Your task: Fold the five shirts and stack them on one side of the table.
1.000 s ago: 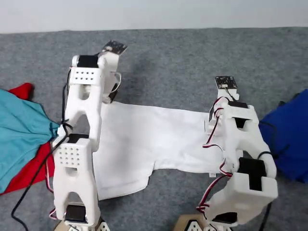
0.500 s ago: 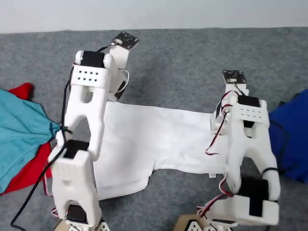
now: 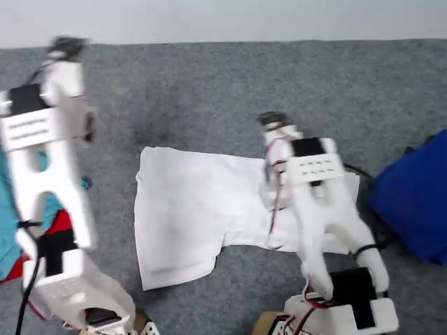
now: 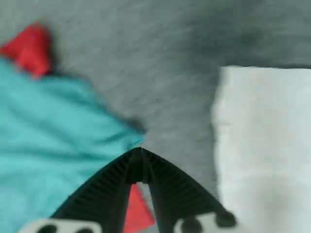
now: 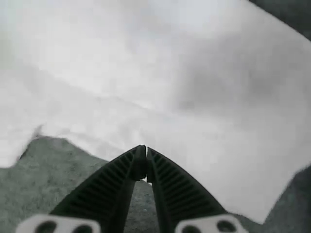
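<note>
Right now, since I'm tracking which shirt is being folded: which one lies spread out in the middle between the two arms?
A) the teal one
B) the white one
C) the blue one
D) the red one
B: the white shirt lies spread flat in the middle, the blue shirt and the teal shirt bunched at opposite sides.
</note>
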Motion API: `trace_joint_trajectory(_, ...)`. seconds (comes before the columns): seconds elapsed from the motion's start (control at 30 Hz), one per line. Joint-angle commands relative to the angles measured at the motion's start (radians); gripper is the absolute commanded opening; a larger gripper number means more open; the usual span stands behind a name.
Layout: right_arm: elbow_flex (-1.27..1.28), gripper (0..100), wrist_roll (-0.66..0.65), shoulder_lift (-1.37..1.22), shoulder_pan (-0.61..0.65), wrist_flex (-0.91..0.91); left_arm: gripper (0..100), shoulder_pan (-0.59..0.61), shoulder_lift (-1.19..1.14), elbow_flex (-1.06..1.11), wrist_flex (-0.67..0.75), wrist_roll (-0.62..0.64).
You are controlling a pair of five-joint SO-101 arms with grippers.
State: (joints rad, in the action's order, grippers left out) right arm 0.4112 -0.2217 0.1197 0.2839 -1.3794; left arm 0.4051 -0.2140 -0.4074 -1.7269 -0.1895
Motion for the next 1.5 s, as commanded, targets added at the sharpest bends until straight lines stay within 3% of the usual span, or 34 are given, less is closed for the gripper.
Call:
trace_joint_trajectory(0.0,-0.048,0.9,-0.098,0.044,0.137,-0.002,0,0.164,0.061,0.042,0.048,-0.023)
trace_joint_trajectory(0.3,-0.043,1.3,-0.219,0.030,0.496,-0.004,0,0.483,0.061,0.294,0.278,-0.120)
trace_joint_trajectory(0.53,-0.044,20.0,-0.238,-0.087,0.727,-0.088,0,0.614,0.061,0.415,0.350,-0.130)
trace_joint_trajectory(0.7,-0.044,21.7,-0.232,-0.117,0.852,-0.062,0,0.667,0.061,0.433,0.351,-0.170)
trace_joint_trajectory(0.83,-0.043,21.7,-0.230,-0.119,0.891,-0.025,0,0.695,0.061,0.444,0.351,-0.189)
trace_joint_trajectory(1.47,-0.043,21.7,-0.241,-0.303,0.852,0.068,0,0.738,0.060,0.476,0.385,-0.201)
